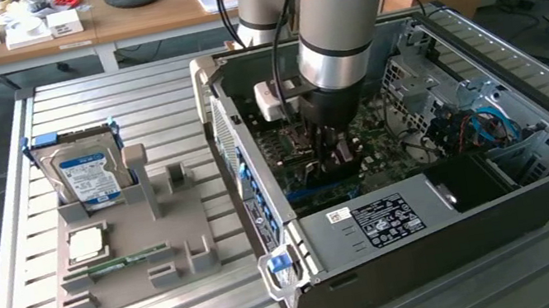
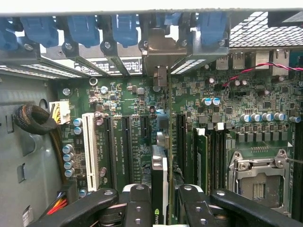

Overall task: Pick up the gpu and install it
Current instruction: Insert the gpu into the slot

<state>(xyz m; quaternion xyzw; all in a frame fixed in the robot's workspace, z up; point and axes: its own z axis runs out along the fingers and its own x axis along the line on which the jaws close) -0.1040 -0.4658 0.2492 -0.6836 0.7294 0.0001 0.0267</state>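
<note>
End effector (image 2: 163, 208) down inside open case (image 1: 547, 184), arm reaching in from above. Jaws part-closed and clamped on gpu (image 2: 160, 175), one finger against each face. Gpu stands upright, seen edge-on, over the expansion slots of the motherboard (image 2: 128, 109). Cannot tell whether it is seated in a slot. In the exterior view, grey tray (image 1: 182, 219) lies on the worktop (image 1: 131, 94) at 9 o'clock from the case, on the exterior view's left. Hard drive (image 1: 86, 175) stands upright at the tray's 12 o'clock end.
</note>
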